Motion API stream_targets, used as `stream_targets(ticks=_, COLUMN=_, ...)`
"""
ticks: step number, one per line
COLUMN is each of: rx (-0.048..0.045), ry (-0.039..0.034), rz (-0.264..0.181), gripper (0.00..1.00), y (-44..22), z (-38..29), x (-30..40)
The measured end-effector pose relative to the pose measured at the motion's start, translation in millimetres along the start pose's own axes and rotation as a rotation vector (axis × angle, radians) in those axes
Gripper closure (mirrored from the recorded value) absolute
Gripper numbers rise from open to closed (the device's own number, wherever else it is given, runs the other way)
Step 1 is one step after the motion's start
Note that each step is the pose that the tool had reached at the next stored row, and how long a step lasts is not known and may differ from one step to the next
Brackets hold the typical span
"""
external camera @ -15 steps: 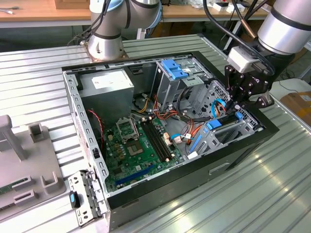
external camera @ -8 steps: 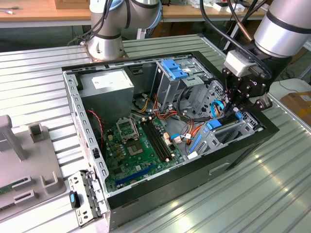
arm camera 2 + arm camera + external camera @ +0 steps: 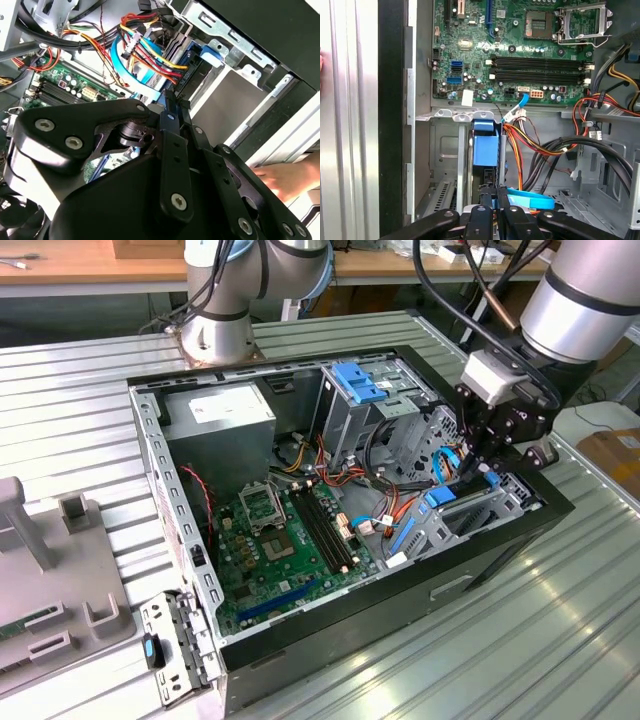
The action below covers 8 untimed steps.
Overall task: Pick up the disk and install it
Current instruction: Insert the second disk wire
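The disk (image 3: pixel 485 146) stands on edge inside the metal drive bay (image 3: pixel 445 150) at the front of the open computer case (image 3: pixel 505 540). Its blue plastic bracket faces the first wrist view. In the second wrist view the disk (image 3: pixel 196 67) runs away from the fingertips toward a blue tab. My gripper (image 3: pixel 494 199) is directly over the disk, its two black fingers (image 3: pixel 481 210) drawn close on the disk's near edge. In the exterior view the gripper (image 3: pixel 489 462) reaches down into the case's corner on the exterior view's right, where the blue bracket (image 3: pixel 440 496) shows below it.
Bundles of orange, red, black and blue cables (image 3: pixel 540 145) hang close beside the bay. The green motherboard (image 3: pixel 285 540) lies mid-case, with a grey power-supply box (image 3: pixel 220 420) and a blue-latched cage (image 3: pixel 360 385) behind. A person's hand (image 3: pixel 287 177) rests by the case's outer wall.
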<state>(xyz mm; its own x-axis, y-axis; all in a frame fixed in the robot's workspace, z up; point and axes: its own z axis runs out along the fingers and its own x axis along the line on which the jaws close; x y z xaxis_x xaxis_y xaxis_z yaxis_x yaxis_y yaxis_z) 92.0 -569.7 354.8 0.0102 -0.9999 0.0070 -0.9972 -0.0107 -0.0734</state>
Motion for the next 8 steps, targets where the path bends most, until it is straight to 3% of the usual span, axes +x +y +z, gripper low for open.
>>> stream_targets(ticks=4, rx=0.0, ry=0.0002, rz=0.0, gripper=0.84, y=-1.2, z=0.5, x=4.7)
stream_targets(ticks=8, rx=0.0001, ry=-0.0011, rz=0.0, gripper=0.84, y=0.1, z=0.7, x=4.7)
